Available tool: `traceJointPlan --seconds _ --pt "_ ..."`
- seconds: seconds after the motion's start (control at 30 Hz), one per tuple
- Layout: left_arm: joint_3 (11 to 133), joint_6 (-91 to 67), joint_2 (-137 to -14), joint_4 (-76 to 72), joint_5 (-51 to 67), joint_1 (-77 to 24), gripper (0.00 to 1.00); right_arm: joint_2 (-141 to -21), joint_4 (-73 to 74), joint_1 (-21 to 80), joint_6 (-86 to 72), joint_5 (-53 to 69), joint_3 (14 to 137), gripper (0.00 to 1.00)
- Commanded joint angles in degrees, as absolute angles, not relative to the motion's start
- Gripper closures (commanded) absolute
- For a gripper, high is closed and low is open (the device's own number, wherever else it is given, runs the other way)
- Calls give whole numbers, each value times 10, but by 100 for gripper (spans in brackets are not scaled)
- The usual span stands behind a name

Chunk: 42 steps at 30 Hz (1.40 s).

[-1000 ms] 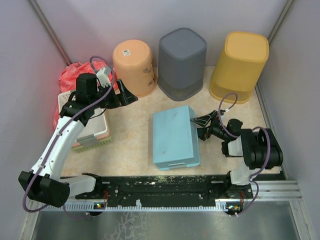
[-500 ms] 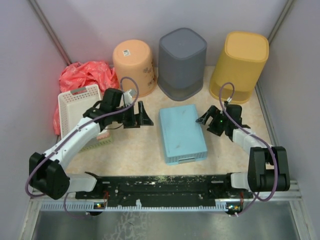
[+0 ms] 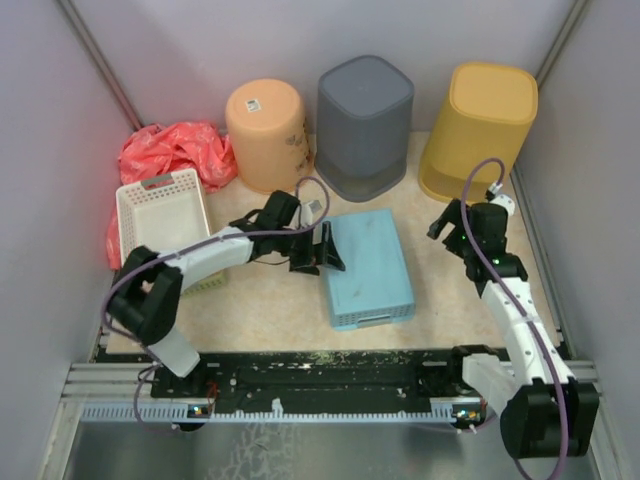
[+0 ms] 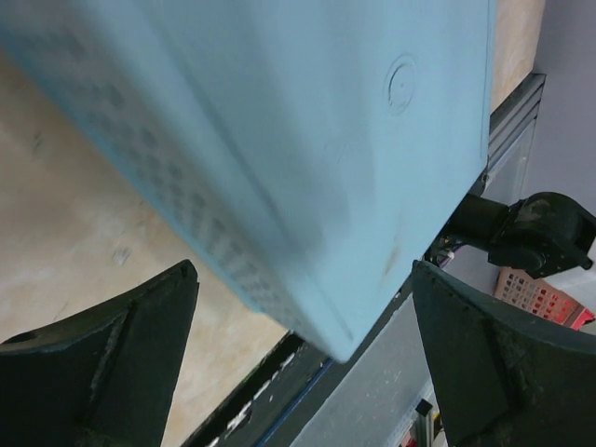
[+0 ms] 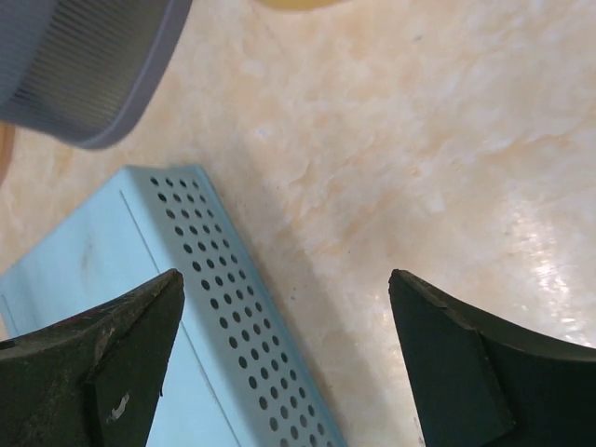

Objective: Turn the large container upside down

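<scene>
The large light blue container (image 3: 368,265) lies in the middle of the table with a flat closed face up and perforated sides. My left gripper (image 3: 322,250) is open at its left edge. In the left wrist view the container (image 4: 279,121) fills the top, and one of its corners sits between the fingers of the left gripper (image 4: 303,279). My right gripper (image 3: 447,222) is open and empty, to the right of the container and apart from it. The right wrist view shows the container's perforated side (image 5: 223,298) below the open right gripper (image 5: 286,279), over bare table.
An upturned orange bucket (image 3: 268,130), a grey bin (image 3: 363,120) and a yellow bin (image 3: 482,125) stand along the back wall. A white basket (image 3: 165,215) and a red bag (image 3: 170,150) are at the left. A black rail (image 3: 330,375) runs along the front.
My left gripper has swung right from the white basket to the blue container's left edge. My right gripper has drawn back to the right. The container has shifted slightly right.
</scene>
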State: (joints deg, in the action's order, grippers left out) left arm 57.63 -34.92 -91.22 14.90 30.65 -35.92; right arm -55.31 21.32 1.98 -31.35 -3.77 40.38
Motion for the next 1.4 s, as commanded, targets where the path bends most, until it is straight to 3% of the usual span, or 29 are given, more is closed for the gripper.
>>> traceJointPlan --seconds 0.0,0.23,0.33,0.53,0.67,0.77,0.9,0.97,1.17,1.37 --pt "665 -361 -1012 53 341 -407 0 -494 260 19 -312 -130 455 9" --pt "912 -379 -1203 16 399 -495 0 -429 311 18 -312 -155 479 9" --pt "971 -373 -1228 24 418 -509 0 -414 328 18 -301 -170 485 6" --pt "851 -348 -1107 32 405 -444 0 -405 297 18 -268 -134 436 2" --pt "767 -300 -971 106 364 -379 0 -432 231 18 -224 46 422 2" --pt "758 -235 -874 203 255 -367 0 -455 147 46 -235 184 408 2" --pt "756 -205 -796 290 129 -352 0 -535 124 217 -212 72 443 2" --pt "755 -211 -779 320 88 -334 0 -603 121 253 -215 50 472 2" --pt "728 -231 -738 340 47 -290 0 -777 85 253 -275 -30 516 1" --pt "732 -222 -735 364 24 -285 0 -843 155 199 -330 -163 543 2"
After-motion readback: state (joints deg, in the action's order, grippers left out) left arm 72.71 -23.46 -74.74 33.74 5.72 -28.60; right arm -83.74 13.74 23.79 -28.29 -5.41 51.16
